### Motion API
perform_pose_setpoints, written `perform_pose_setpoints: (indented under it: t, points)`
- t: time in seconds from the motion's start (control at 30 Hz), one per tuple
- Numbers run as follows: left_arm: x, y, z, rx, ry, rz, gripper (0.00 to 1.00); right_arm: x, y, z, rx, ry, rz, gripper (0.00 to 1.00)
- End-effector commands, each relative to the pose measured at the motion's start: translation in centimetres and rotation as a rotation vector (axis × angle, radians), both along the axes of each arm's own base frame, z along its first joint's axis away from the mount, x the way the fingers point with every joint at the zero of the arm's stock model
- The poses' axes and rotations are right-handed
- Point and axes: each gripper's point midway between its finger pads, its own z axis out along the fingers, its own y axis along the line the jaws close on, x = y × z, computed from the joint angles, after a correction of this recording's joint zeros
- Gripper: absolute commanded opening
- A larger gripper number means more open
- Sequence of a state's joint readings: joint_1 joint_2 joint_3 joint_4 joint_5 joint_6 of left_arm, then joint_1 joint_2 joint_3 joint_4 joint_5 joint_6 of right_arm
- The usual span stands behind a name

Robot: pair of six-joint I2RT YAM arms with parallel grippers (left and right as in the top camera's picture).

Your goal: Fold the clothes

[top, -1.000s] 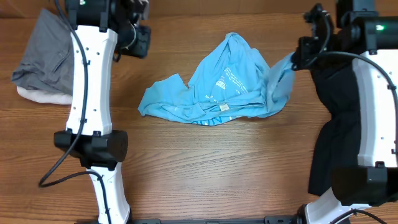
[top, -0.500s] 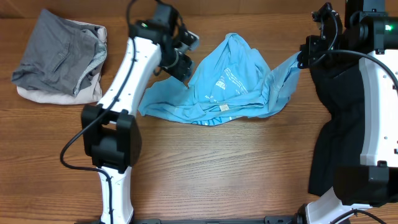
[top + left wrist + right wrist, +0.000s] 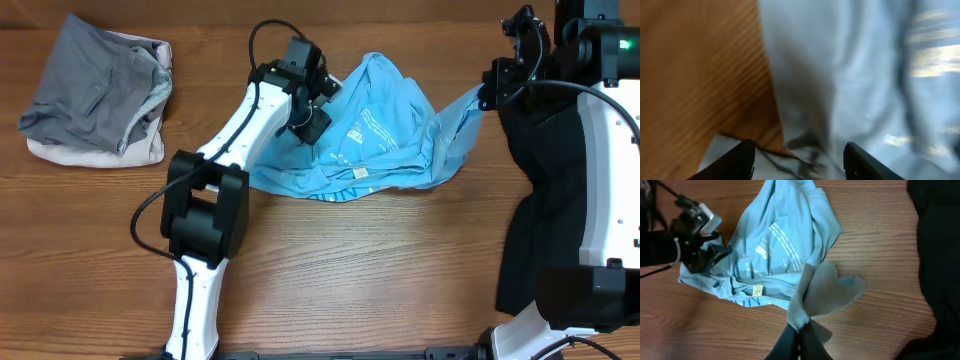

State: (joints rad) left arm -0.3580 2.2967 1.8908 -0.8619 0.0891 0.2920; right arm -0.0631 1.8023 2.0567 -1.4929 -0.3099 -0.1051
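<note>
Your left gripper (image 3: 313,125), jaws apart, has swung from the desk's (image 3: 350,270) rear-left corner onto the light blue T-shirt (image 3: 375,135) near the rear edge, while your right gripper (image 3: 800,330) stays clamped on its sleeve (image 3: 826,291), so spreading can start.

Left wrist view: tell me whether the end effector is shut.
No, the left end effector has its fingers wide apart over the shirt.

Showing light blue across the T-shirt (image 3: 390,140), and white in the rows of lettering (image 3: 782,242) just ahead of the right fingers (image 3: 812,345). Showing black on those fingers, on the left fingers (image 3: 732,167), and on the dark garment (image 3: 940,240) to the right of the right fingers. Showing streaked brown wood grain on the worktop (image 3: 380,280). Showing grey on the top garment (image 3: 90,80) and cream on the bottom garment (image 3: 100,155), far from the left fingers.
</note>
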Motion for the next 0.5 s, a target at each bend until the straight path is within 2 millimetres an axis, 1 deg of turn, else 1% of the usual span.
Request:
perform_pose_setpoints:
  t: [0.0, 0.23, 0.33, 0.47]
  points:
    - [0.6, 3.4, -2.4, -0.003, 0.064, 0.222, 0.59, -0.4, 0.2, 0.8, 0.003, -0.022, 0.004, 0.04]
    - [1.6, 7.3, -2.5, 0.016, 0.064, 0.38, 0.6, -0.3, 0.2, 0.9, 0.003, -0.028, 0.004, 0.04]
    - [1.8, 7.8, -2.5, 0.013, 0.063, 0.396, 0.61, -0.2, 0.2, 0.9, 0.003, -0.029, 0.004, 0.05]
    - [1.9, 7.9, -2.5, 0.015, 0.059, 0.399, 0.61, -0.2, 0.2, 0.8, 0.002, -0.027, 0.004, 0.07]
